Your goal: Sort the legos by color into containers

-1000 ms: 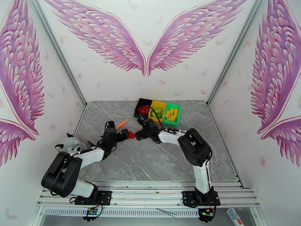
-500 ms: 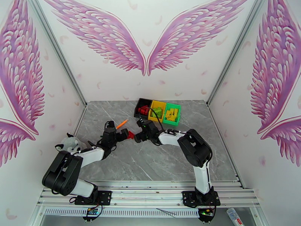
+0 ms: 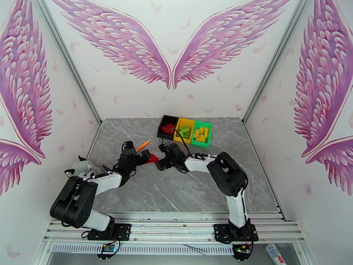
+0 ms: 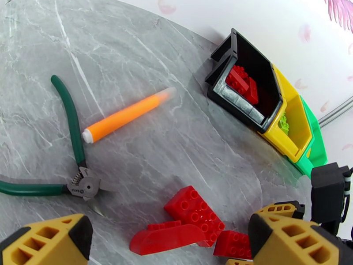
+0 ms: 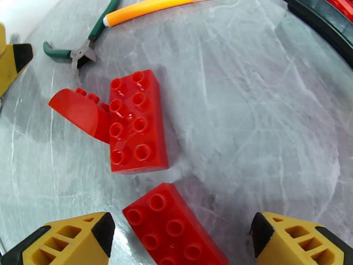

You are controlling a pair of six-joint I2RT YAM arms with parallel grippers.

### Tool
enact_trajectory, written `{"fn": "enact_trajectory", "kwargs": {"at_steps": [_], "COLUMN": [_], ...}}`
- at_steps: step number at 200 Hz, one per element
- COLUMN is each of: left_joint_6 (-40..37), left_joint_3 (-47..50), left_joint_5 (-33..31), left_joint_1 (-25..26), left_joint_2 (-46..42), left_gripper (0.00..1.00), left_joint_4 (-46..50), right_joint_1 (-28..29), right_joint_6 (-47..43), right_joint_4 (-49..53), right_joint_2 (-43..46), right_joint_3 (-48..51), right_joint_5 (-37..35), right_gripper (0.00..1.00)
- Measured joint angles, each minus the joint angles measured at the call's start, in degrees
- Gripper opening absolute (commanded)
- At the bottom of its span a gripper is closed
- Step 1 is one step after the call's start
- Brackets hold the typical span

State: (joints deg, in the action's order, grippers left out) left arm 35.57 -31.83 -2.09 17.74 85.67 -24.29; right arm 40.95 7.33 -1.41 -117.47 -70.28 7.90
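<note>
Top external view shows the grey counter (image 3: 185, 191) with three containers (image 3: 193, 129) in a row at the back: black, yellow, green. The left end effector (image 4: 170, 237) and the right end effector (image 5: 183, 235) are both spread wide. Three red legos (image 5: 137, 122) lie on the counter between them, one between the right fingers (image 5: 291, 244).

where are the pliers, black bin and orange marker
pliers (image 4: 84, 186), left wrist view, on the pivot
black bin (image 4: 238, 101), left wrist view, on its front wall
orange marker (image 4: 125, 115), left wrist view, mid barrel
</note>
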Motion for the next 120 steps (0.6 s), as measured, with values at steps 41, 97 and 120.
{"fn": "enact_trajectory", "kwargs": {"at_steps": [41, 97, 120], "left_joint_6": [0.0, 0.0, 0.0], "left_joint_3": [0.2, 0.3, 0.4], "left_joint_5": [0.6, 1.2, 1.3], "left_joint_1": [-0.6, -0.9, -1.0], "left_joint_2": [0.0, 0.1, 0.2], "left_gripper": [0.99, 0.99, 0.99], "left_joint_4": [-0.1, -0.2, -0.2], "right_joint_1": [1.4, 3.0, 3.7], "right_joint_6": [-0.8, -1.3, -1.4], "right_joint_4": [0.7, 1.7, 2.7], "right_joint_2": [0.0, 0.0, -0.1], "right_joint_3": [0.2, 0.6, 0.3], "right_joint_5": [-0.4, -4.4, -6.7], "right_gripper": [0.69, 0.49, 0.37]}}
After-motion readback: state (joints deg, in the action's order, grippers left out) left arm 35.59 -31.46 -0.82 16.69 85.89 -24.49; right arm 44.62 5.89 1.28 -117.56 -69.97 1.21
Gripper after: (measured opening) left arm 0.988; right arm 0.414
